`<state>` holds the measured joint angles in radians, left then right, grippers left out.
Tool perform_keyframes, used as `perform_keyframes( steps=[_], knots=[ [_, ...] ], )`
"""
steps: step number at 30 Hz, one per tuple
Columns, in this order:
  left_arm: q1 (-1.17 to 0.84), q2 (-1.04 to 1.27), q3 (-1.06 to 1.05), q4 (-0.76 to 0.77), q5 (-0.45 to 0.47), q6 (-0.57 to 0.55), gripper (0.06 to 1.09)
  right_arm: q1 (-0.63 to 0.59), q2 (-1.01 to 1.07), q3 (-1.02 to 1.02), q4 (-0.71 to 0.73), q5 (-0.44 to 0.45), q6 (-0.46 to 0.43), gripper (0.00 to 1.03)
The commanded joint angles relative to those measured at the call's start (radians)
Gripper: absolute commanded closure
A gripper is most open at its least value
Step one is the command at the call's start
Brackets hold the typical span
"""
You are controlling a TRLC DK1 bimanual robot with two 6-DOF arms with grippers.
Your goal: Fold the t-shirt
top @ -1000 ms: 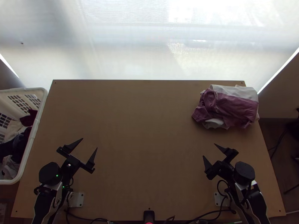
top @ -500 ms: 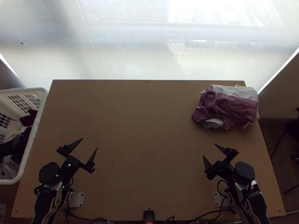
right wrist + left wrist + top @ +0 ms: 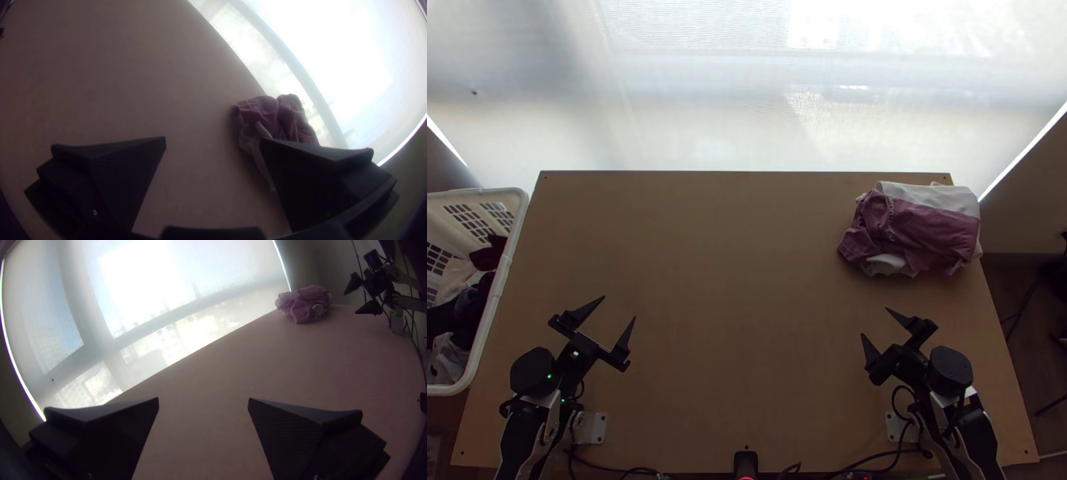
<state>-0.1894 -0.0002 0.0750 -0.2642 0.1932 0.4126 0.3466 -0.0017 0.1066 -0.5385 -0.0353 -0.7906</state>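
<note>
In the top view a mauve and white cloth (image 3: 931,232) lies bunched, partly folded over, at the table's far right corner. My left gripper (image 3: 620,307) stands open at the near left with nothing between its fingers. Open as well, my right gripper (image 3: 875,321) is at the near right, nearer the table's front than the cloth and apart from it. The left wrist view has the left gripper (image 3: 203,398) wide open over bare wood, the cloth (image 3: 307,303) far off. In the right wrist view, one finger of the right gripper (image 3: 212,138) partly covers the cloth (image 3: 271,116).
A white basket (image 3: 501,280) with several dark and pale clothes stands at the table's left edge. The wooden table (image 3: 739,264) is bare between the arms. Behind its far edge hangs a bright blind (image 3: 707,96). Cables run along the near edge.
</note>
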Motion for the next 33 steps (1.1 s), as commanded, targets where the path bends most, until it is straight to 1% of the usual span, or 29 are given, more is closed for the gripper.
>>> perform_keyframes(
  steps=[1,23,25,29,31,33],
  knots=[
    [-0.004,0.000,0.000,0.000,0.000,0.000,0.11,0.000,0.000,-0.001,0.000,0.000,-0.001,0.05],
    [-0.004,0.000,0.000,0.000,0.000,0.000,0.11,0.003,0.000,0.001,0.000,-0.002,0.002,0.05],
    [-0.004,0.000,0.000,0.000,0.000,0.000,0.11,0.071,0.000,-0.001,0.000,-0.025,-0.001,0.05],
    [-0.004,0.000,0.000,0.000,0.000,0.000,0.11,0.206,0.000,0.001,-0.017,-0.025,0.001,0.05],
    [-0.004,0.000,0.000,0.000,0.000,0.000,0.11,0.242,0.000,0.001,-0.017,-0.025,-0.002,0.05],
    [-0.004,0.000,0.000,0.000,0.000,0.000,0.11,0.247,0.000,0.001,-0.017,-0.025,-0.002,0.05]
  ],
)
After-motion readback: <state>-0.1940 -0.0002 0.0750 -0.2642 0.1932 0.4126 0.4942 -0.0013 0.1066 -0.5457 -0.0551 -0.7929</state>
